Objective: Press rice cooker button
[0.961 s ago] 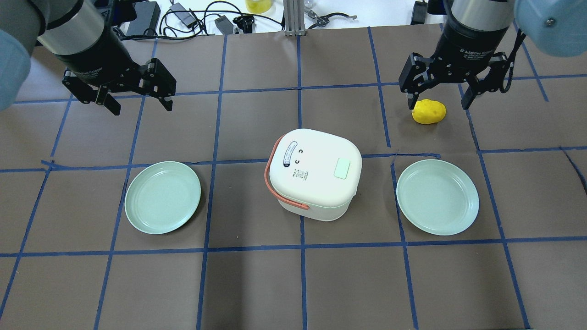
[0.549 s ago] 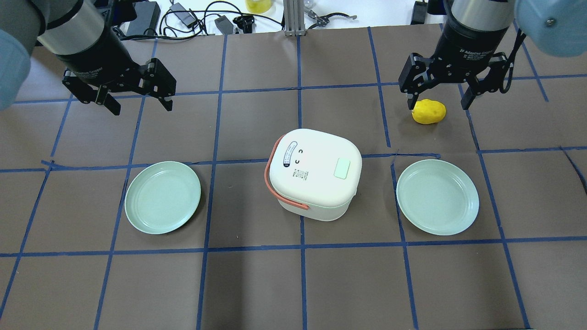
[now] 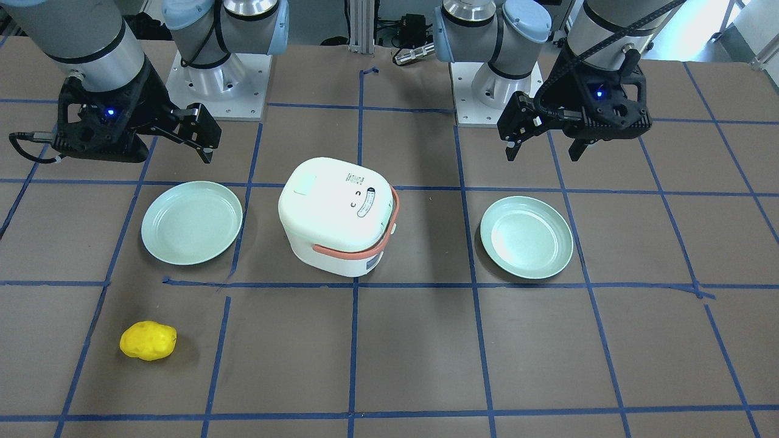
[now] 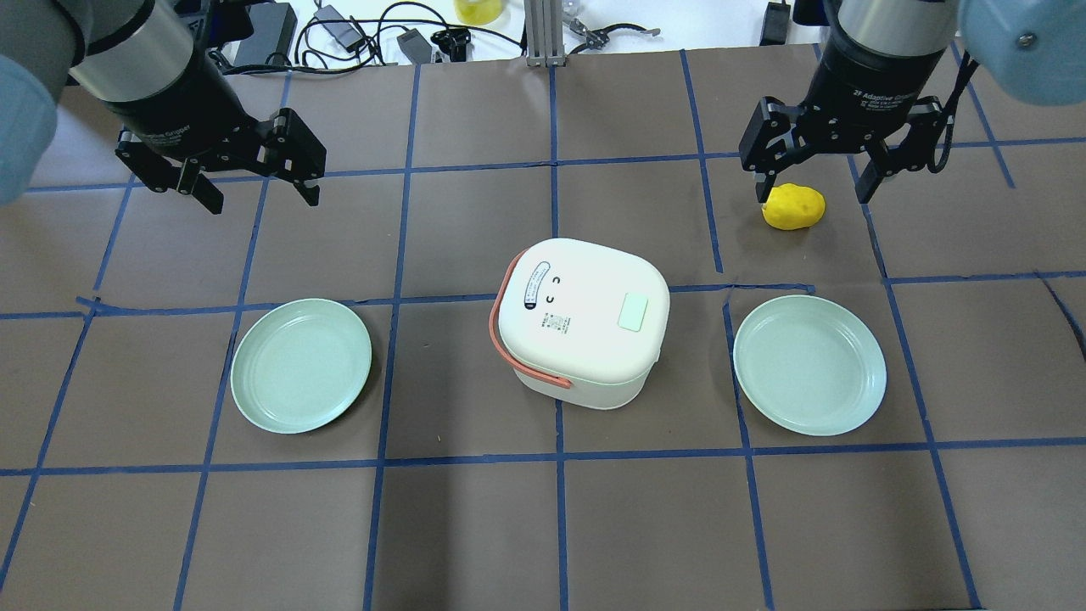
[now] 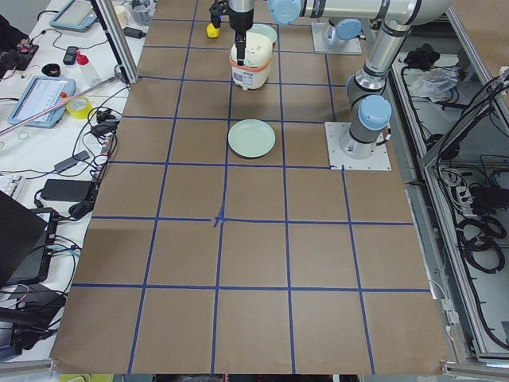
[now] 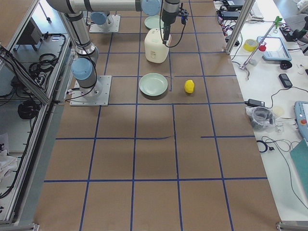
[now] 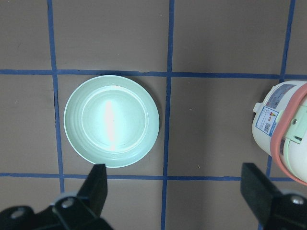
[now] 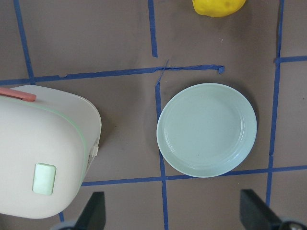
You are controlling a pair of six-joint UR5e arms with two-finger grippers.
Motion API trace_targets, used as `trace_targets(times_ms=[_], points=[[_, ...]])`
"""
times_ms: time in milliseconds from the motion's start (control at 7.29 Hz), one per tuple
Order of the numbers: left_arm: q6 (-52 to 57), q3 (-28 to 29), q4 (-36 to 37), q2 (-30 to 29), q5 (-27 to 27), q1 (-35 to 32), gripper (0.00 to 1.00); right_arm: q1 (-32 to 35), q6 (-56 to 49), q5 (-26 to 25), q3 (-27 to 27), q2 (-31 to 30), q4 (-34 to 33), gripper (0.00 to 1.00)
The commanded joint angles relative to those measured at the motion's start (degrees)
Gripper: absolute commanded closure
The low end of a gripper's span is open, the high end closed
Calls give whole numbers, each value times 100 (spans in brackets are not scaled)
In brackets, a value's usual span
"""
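The white rice cooker (image 4: 579, 339) with an orange handle stands at the table's middle, lid shut. Its pale mint-green button (image 4: 633, 311) sits on the lid's right side. The button also shows in the front view (image 3: 302, 185) and the right wrist view (image 8: 44, 178). My left gripper (image 4: 262, 200) is open and empty, high above the table at the far left. My right gripper (image 4: 810, 196) is open and empty, high at the far right, over a plate, with a yellow potato (image 4: 793, 207) off to one side. Both grippers are well away from the cooker.
A mint-green plate (image 4: 301, 365) lies left of the cooker and another plate (image 4: 809, 365) lies right of it, both empty. Cables and tools lie beyond the table's far edge. Blue tape lines grid the brown table.
The right arm has shifted very slightly to the right. Nothing else has moved.
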Motion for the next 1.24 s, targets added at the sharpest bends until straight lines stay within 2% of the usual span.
trace_targets(times_ms=[0, 137, 275, 412, 549, 686, 961, 1098], points=[[0, 5, 0, 0, 0, 0, 0, 9, 21, 16, -8, -10, -40, 3], [0, 5, 0, 0, 0, 0, 0, 17, 30, 25, -26, -19, -49, 4], [0, -4, 0, 0, 0, 0, 0, 44, 56, 33, -26, -27, -49, 23], [0, 5, 0, 0, 0, 0, 0, 61, 361, 181, 0, -28, -23, 57], [0, 5, 0, 0, 0, 0, 0, 70, 529, 583, 35, -28, -14, 84], [0, 5, 0, 0, 0, 0, 0, 105, 635, 796, 62, -19, 21, 100], [0, 5, 0, 0, 0, 0, 0, 577, 1486, 868, 219, 112, -22, 100], [0, 5, 0, 0, 0, 0, 0, 745, 1550, 886, 411, 165, -241, 100]])
